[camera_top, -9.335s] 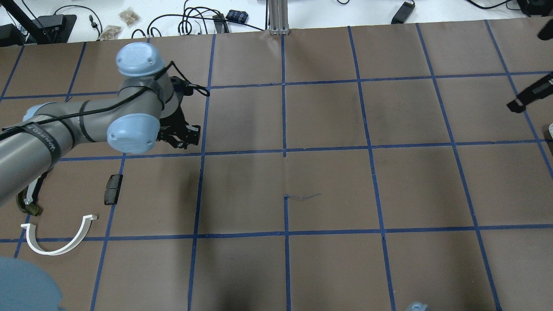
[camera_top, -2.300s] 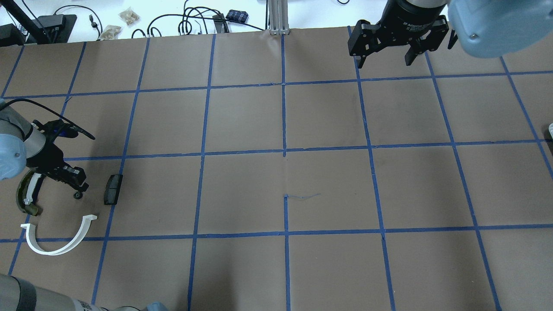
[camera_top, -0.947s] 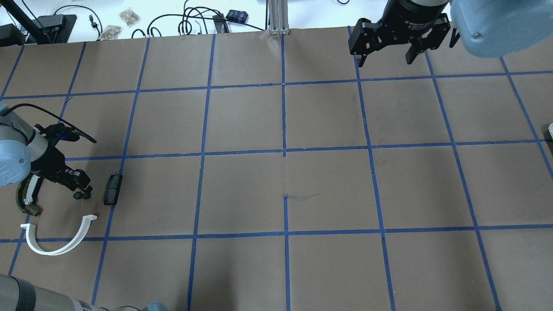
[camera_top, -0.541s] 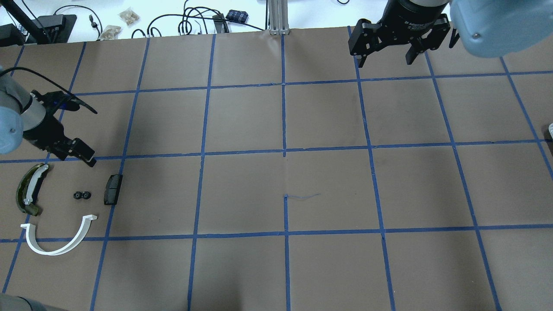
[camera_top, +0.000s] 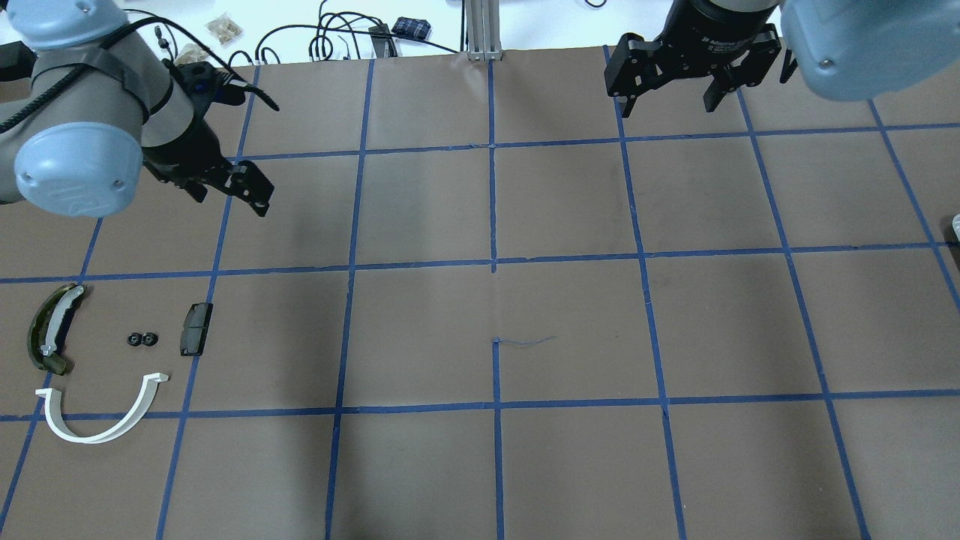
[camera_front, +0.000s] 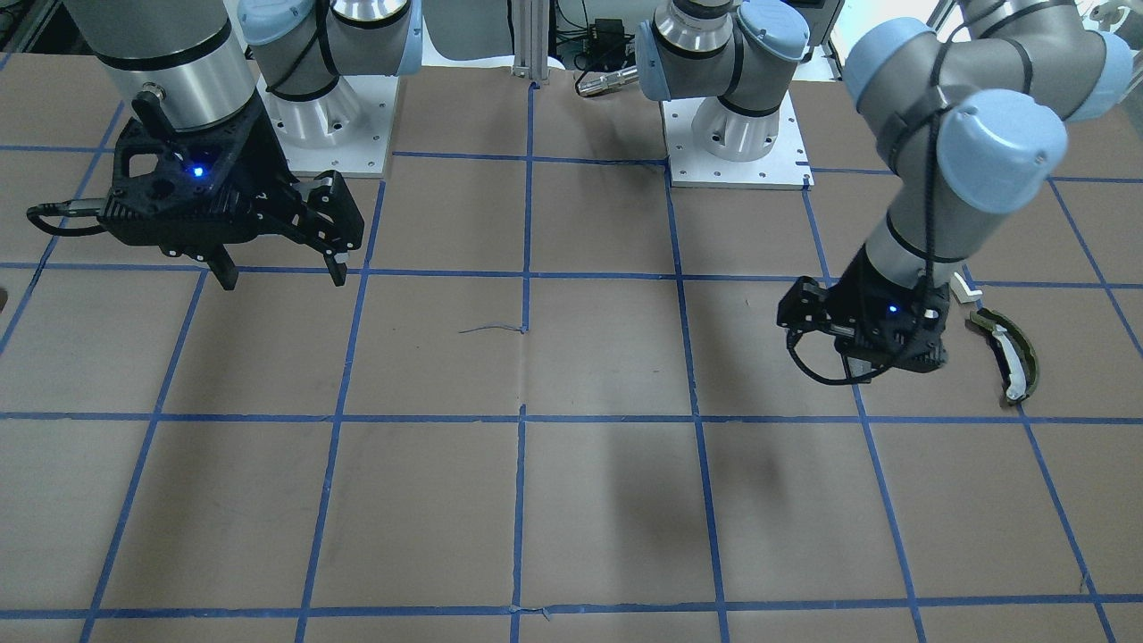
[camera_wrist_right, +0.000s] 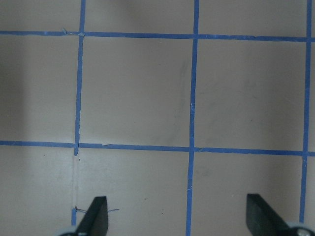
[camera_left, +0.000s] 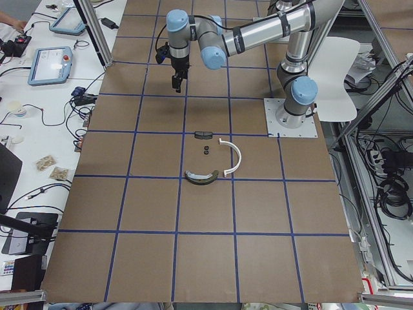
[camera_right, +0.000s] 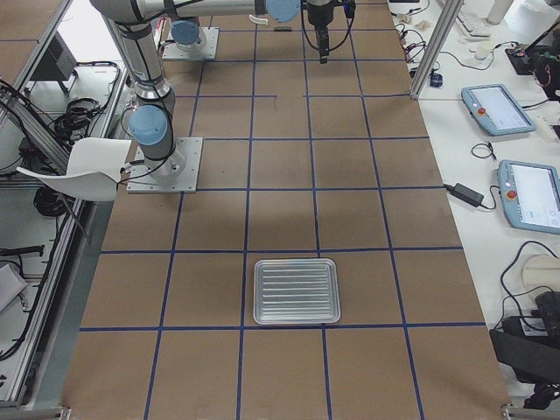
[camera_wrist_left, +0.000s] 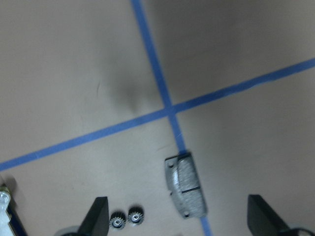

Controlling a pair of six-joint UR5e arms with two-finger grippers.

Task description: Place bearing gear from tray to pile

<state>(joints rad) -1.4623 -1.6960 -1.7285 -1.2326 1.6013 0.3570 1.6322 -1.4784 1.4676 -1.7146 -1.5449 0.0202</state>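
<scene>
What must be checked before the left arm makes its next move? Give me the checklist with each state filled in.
1. Pair of small black bearing gears lies on the table between the olive-and-white curved shoe piece and the dark grey rectangular pad: ok.
2. Left gripper is open, empty and off to the side of the pile: ok.
3. Right gripper is open and empty, far across the table: ok.
4. White half-ring arc lies apart from the gears: ok.
5. Ribbed metal tray holds no more parts: none show, but small ones could be missed at this size: cannot tell.
</scene>
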